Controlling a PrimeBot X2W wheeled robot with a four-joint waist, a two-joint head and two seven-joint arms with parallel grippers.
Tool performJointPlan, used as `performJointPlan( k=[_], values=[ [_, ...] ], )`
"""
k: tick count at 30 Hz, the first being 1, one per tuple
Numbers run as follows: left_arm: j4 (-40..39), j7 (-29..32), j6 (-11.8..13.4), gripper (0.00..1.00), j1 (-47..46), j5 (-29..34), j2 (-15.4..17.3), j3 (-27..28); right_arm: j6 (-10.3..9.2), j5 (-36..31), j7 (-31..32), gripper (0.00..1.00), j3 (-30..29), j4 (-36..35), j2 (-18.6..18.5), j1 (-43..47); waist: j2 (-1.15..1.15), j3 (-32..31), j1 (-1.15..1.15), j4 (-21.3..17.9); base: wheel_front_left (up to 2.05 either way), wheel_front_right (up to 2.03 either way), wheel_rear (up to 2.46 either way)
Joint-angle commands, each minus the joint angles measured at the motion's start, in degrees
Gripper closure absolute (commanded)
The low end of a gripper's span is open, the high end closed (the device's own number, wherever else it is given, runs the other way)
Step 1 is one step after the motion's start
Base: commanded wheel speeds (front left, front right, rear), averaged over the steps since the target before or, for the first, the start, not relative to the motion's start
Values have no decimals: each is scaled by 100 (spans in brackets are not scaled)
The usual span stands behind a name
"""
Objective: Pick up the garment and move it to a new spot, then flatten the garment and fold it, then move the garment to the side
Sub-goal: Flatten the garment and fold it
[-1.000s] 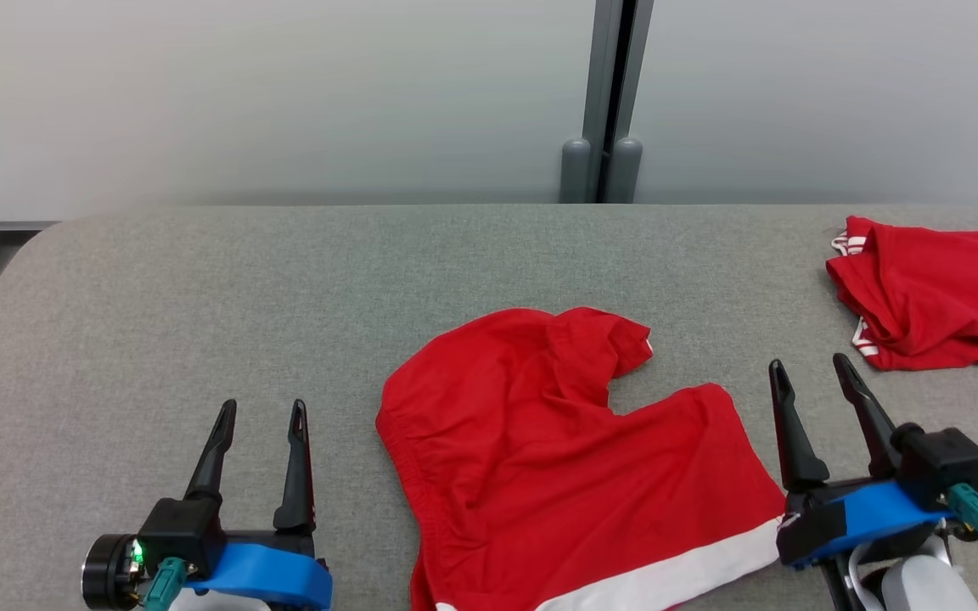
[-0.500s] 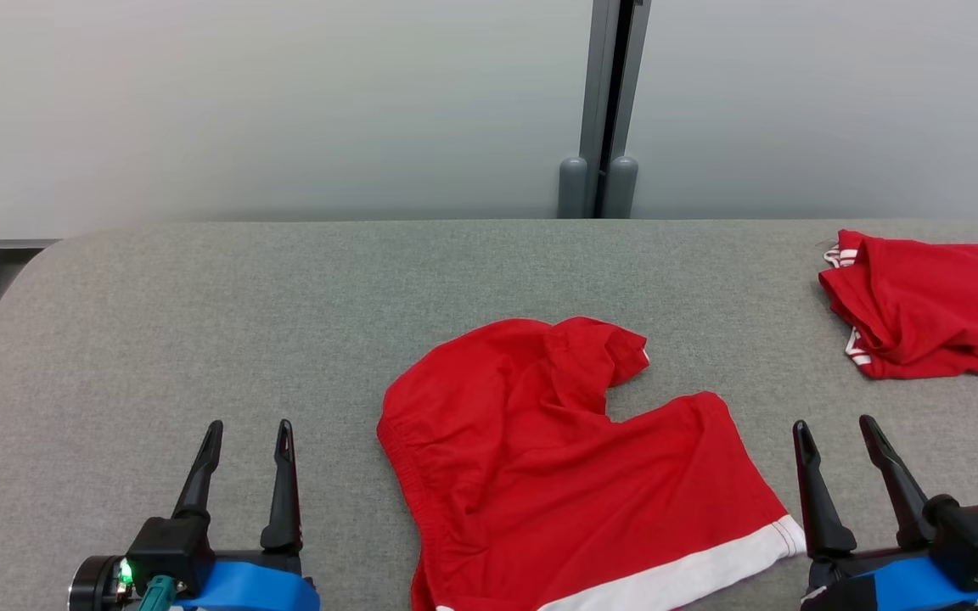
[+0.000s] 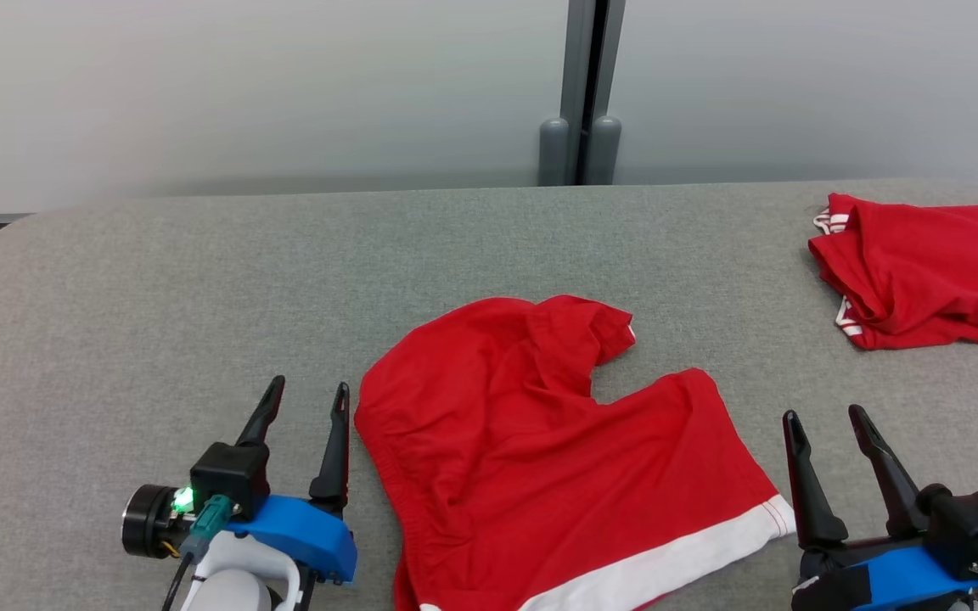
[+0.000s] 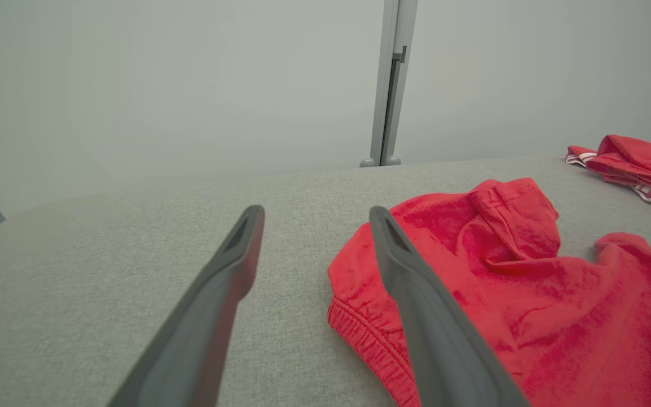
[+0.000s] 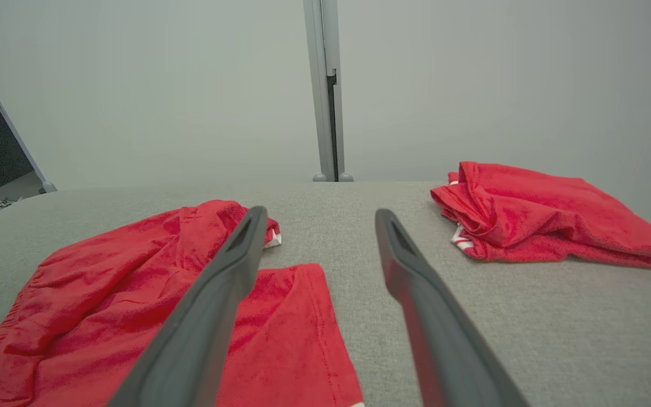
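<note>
1. Hovering low over the grey padded table [image 3: 158, 280], the left gripper [image 3: 309, 386] has its jaws spread wide with nothing between them. Its inner jaw stands just beside the garment's gathered edge; whether it touches, I cannot tell.
2. The right gripper [image 3: 822, 413] is also spread and holds nothing. It sits over bare table near the white-trimmed hem.
3. The garment [image 3: 540, 458], a pair of red shorts, lies between the two grippers. One leg is flat and the other is crumpled over itself.
4. A second red garment [image 3: 930, 271] with white stripes lies bunched at the table's far right, well apart, with bare cloth between it and the shorts.
5. Behind the table, a grey post [image 3: 581, 93] rises against a pale wall [image 3: 243, 85].
6. The head view's bottom edge cuts off the shorts' near side, and its right edge clips the second garment. In the left wrist view, one jaw covers part of the gathered edge.
</note>
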Motion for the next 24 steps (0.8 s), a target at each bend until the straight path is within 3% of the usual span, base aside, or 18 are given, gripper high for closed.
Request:
performJointPlan(
  k=[1,24],
  values=[
    [146,93,-36,0,-127,11,30,-71,3,12,-21,0,4,18,2,-61,0,32,0,-27,0,0,0],
    [2387,1434,-212,0,-1343,-418,392,-1468,3,-5,-62,0,3,351,1,-492,0,622,0,-386,0,0,0]
  ],
)
